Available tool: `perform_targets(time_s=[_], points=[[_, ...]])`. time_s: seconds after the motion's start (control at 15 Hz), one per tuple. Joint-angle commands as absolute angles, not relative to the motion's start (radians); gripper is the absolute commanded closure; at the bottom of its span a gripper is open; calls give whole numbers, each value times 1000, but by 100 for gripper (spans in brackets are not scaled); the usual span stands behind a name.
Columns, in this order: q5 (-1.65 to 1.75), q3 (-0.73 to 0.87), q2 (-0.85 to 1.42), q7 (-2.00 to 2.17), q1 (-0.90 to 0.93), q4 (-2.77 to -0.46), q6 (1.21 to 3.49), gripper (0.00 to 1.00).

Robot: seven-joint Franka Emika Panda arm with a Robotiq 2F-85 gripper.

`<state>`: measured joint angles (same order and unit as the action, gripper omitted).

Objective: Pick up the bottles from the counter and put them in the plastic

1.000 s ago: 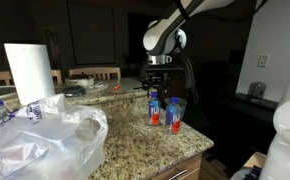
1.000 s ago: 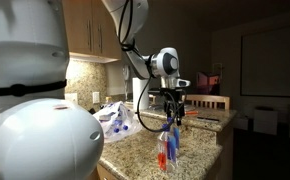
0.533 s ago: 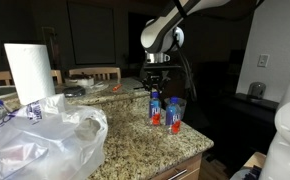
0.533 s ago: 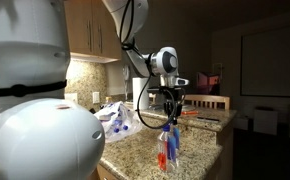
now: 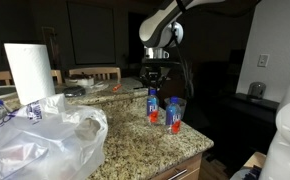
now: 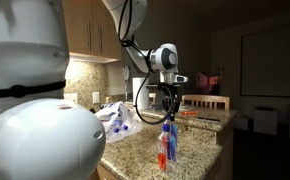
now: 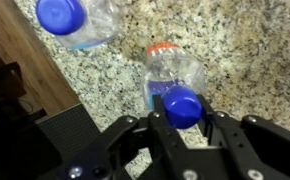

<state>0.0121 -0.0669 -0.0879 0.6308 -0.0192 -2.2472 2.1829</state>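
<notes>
Speckled granite worktop (image 5: 135, 140) fills a dim kitchen, with the crinkled plastic bag (image 5: 45, 140) heaped at one end beside a paper towel roll (image 5: 28, 72). Well apart from the bag, near the worktop's far edge, the gripper (image 7: 182, 112) is clenched around the blue cap of an upright bottle (image 5: 153, 104). A second bottle (image 5: 173, 115) stands just beside it.
</notes>
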Motion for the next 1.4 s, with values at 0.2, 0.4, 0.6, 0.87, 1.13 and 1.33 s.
perform_targets(time_s=[0.2, 0.4, 0.6, 0.87, 1.13, 1.33], points=[[-345, -30, -172, 356, 17, -2266, 2330, 90], [-559, -26, -107, 180, 63, -2214, 2357, 90], [-758, -34, -50, -3, 98, -2158, 2321, 90], [-934, -53, -5, -213, 106, -2093, 2215, 90], [-1030, -73, 126, -338, 100, -1982, 2032, 90], [-1055, -92, 256, -384, 92, -1895, 1896, 90]])
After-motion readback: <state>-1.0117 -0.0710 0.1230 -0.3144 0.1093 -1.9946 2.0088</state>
